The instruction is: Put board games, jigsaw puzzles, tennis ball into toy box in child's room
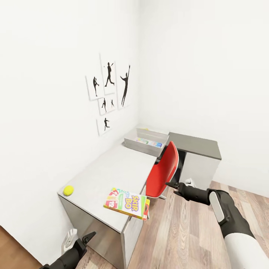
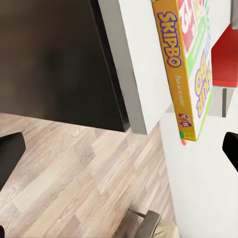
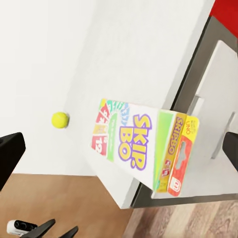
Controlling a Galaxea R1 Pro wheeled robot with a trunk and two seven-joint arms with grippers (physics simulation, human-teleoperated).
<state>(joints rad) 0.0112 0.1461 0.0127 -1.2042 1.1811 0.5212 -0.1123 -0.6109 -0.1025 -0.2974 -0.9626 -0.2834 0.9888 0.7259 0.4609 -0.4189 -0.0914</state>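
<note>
1. Skip-Bo box [image 1: 127,203] lies flat on the table [image 1: 112,172] at its near front edge, one end hanging out past the edge. Nothing is holding it.
2. Right gripper [image 1: 169,184] hangs above the floor beside the red chair [image 1: 162,173], apart from the box. Wrist view shows its fingers spread wide and empty.
3. Left gripper [image 1: 89,237] sits low, below the table's near end, fingers parted, empty.
4. Toy box [image 1: 146,142] is at the far end of the table with colourful items already inside. Tennis ball [image 1: 68,190] sits at the near left corner.
5. Likely step: grab the Skip-Bo box. Use the overhang: come in with the right gripper level, one finger over and one under the protruding end.
6. Don't push it sideways, or it may tip off the edge.
7. Clamp deep, lift clear, carry past the chair back, release low over the toy box.
</note>
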